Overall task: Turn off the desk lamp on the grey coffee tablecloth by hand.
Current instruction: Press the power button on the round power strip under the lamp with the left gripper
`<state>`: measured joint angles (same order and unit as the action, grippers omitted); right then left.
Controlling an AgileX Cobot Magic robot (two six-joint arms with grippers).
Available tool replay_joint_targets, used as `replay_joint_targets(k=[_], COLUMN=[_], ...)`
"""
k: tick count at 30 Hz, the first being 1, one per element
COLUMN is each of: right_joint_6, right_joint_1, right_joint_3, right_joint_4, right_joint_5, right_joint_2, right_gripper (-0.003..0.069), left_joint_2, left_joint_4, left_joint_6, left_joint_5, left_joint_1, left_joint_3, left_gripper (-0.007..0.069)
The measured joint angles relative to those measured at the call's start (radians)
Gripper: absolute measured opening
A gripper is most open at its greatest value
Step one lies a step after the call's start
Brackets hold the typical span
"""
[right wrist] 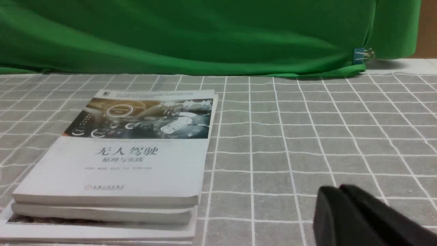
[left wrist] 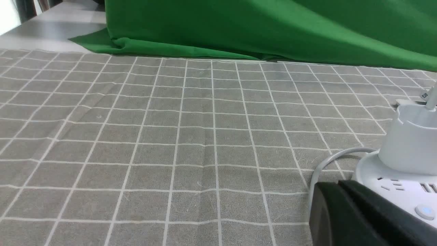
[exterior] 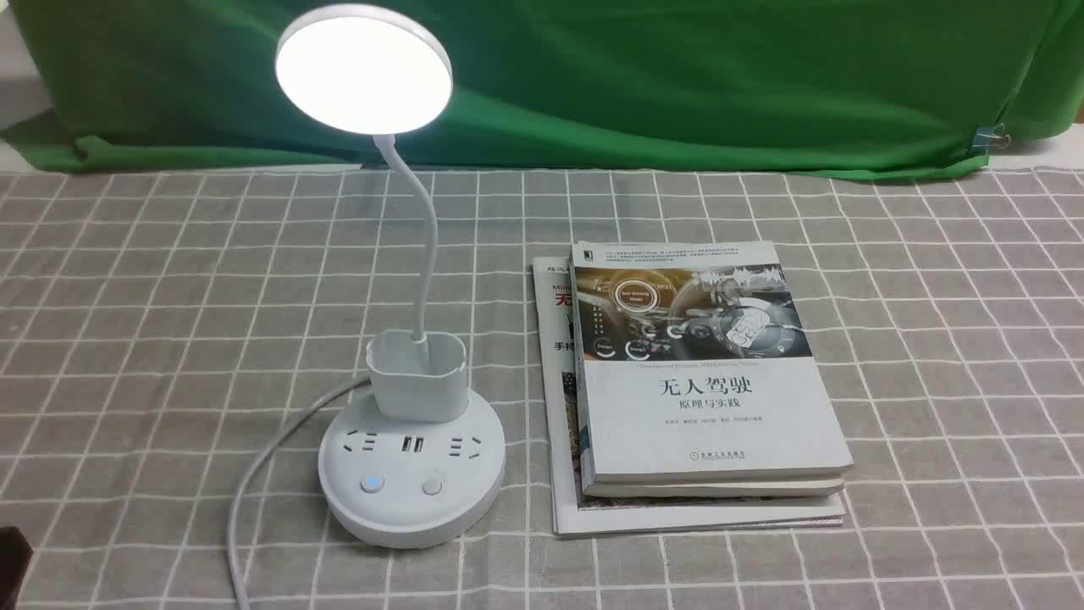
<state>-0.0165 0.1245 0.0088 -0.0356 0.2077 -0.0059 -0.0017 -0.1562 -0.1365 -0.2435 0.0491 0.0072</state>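
Observation:
The white desk lamp stands on the grey coffee tablecloth [exterior: 169, 339]. Its round disc head [exterior: 364, 68] is lit, on a thin bent neck above a small cup [exterior: 418, 373] and a round base [exterior: 412, 474] with sockets and two buttons. The left button [exterior: 371, 484] glows blue; the right button [exterior: 433, 485] is plain. In the left wrist view the base [left wrist: 396, 181] and glowing button [left wrist: 424, 211] lie just beyond my shut, empty left gripper [left wrist: 338, 184]. A dark bit of the left arm shows at the front view's lower left corner [exterior: 13, 563]. My right gripper [right wrist: 339, 188] is shut and empty over bare cloth.
A stack of books [exterior: 703, 381] lies right of the lamp, also in the right wrist view [right wrist: 116, 157]. The lamp's white cord [exterior: 254, 483] runs from the base toward the front edge. A plain green cloth [exterior: 677, 76] hangs along the back, held by a clip [exterior: 991, 135].

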Motion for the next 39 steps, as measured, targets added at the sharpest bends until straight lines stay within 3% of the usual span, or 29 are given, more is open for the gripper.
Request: replay_joint_targets(k=[27,31,34,39], right_joint_6=[0.0,0.0,0.0,0.0], right_joint_1=[0.0,0.0,0.0,0.0], right_joint_3=[0.0,0.0,0.0,0.0], right_joint_4=[0.0,0.0,0.0,0.0], right_joint_5=[0.0,0.0,0.0,0.0], right_joint_2=[0.0,0.0,0.0,0.0], right_gripper=[0.0035,0.0035,0.0035,0.0035], left_joint_2=[0.0,0.0,0.0,0.0], left_joint_4=[0.03,-0.042,-0.191,-0.218], left_joint_6=[0.003,0.083,0.193,0.22], left_joint_5=[0.023,0.089,0.232,0.322], left_joint_1=[0.0,0.0,0.0,0.0], left_joint_3=[0.0,0.0,0.0,0.0], left_gripper=[0.0001,0.0001,0.0001,0.0001])
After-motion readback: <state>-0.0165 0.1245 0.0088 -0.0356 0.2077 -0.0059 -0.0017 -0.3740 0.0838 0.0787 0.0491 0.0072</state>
